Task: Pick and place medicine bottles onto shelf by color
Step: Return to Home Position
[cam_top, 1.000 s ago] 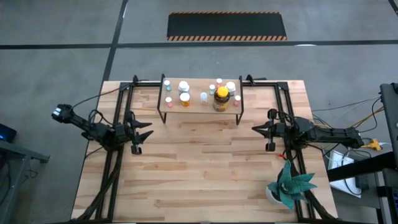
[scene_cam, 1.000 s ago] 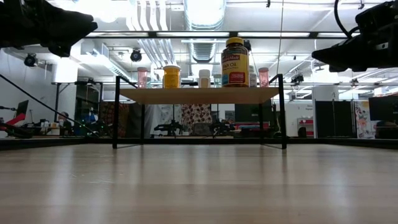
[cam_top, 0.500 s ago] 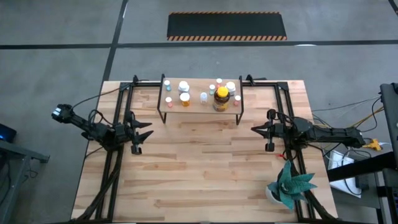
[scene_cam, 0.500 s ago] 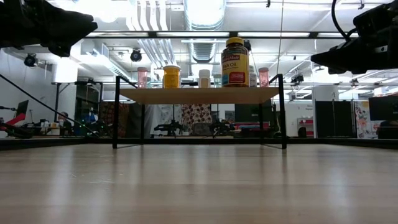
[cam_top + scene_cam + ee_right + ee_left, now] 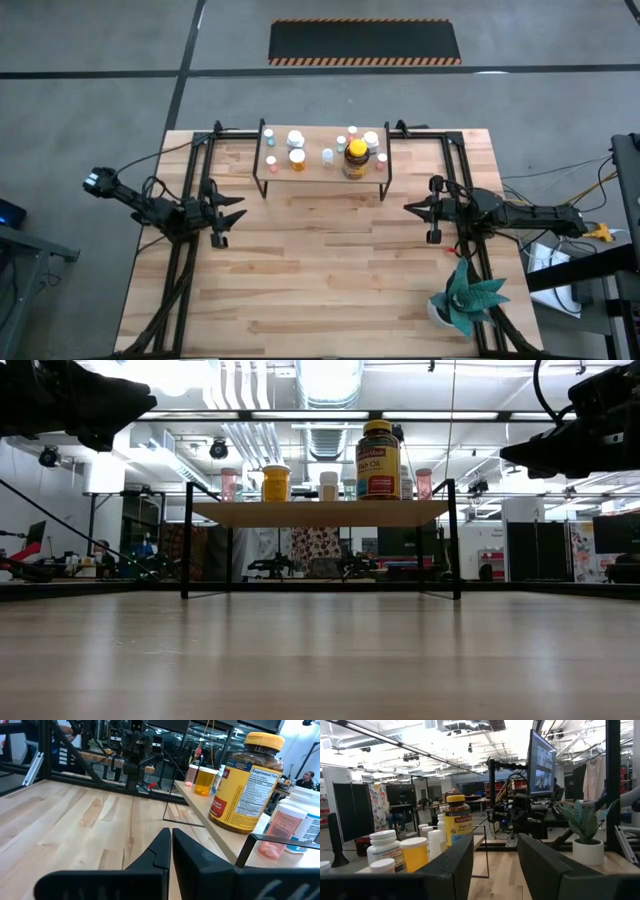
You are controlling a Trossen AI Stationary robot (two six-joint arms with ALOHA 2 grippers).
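The shelf point(image 5: 320, 166), a small light-wood board on thin black legs, stands at the table's far middle. Several small medicine bottles stand on its top: white, pale-blue and pink-capped vials, an orange one point(image 5: 275, 483) and a larger amber bottle point(image 5: 356, 158) with a yellow cap and label point(image 5: 244, 782). My left gripper point(image 5: 240, 208) hovers open over the table's left side, nothing between its fingers point(image 5: 495, 840). My right gripper point(image 5: 408, 207) hovers shut over the right side point(image 5: 170, 833). Both point toward the table's middle, clear of the shelf.
A green spiky plant in a white pot point(image 5: 465, 300) stands at the table's near right corner. Black frame rails point(image 5: 195, 180) run along both sides of the table. Bare wooden tabletop point(image 5: 320, 270) stretches between the arms and in front of the shelf.
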